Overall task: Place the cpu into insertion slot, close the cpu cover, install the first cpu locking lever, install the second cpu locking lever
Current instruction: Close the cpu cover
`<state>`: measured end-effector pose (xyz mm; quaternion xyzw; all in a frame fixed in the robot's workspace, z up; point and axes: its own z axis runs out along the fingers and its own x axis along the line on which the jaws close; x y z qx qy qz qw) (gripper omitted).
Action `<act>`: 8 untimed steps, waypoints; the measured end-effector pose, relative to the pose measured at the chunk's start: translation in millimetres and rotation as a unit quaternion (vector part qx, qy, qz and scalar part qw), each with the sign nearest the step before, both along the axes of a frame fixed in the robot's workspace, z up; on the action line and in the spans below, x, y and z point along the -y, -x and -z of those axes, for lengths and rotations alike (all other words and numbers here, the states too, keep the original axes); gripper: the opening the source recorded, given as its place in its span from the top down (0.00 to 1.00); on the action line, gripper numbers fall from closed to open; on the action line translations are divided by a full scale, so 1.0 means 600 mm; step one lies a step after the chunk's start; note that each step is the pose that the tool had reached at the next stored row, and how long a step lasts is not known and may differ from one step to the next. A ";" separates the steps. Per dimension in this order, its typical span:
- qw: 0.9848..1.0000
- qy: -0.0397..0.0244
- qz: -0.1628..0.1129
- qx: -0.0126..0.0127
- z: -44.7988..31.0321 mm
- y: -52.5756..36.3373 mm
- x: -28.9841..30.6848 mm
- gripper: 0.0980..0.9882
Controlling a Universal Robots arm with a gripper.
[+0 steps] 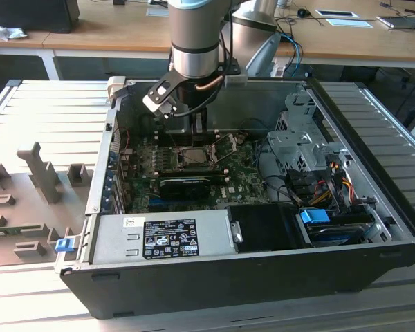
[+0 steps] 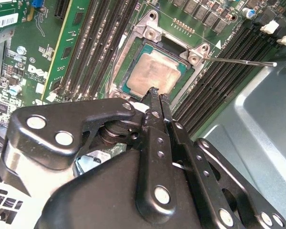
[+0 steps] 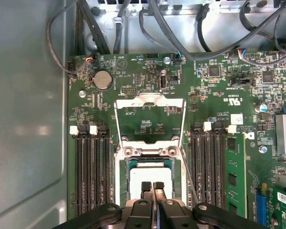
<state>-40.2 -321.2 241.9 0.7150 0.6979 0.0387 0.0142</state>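
Closed, empty jaws hang with tips just over the seated cpu (image 2: pixel 155 74).

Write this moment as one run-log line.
gripper: shut, over cpu | cpu: in socket | cpu cover: open

The ribbed grey table (image 1: pixel 48 104) carries an open computer case (image 1: pixel 194 283) and grey blocks (image 1: pixel 45 176).

The power supply (image 1: pixel 111 242) label (image 1: pixel 187 238) bears print too small to read.
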 end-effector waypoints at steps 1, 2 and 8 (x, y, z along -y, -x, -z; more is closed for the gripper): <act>1.000 0.000 0.000 0.000 -0.001 0.000 -0.0001 0.94; 1.000 0.000 0.000 0.000 -0.001 0.000 -0.0001 0.94; 1.000 -0.002 0.000 0.000 -0.001 -0.010 0.0018 0.94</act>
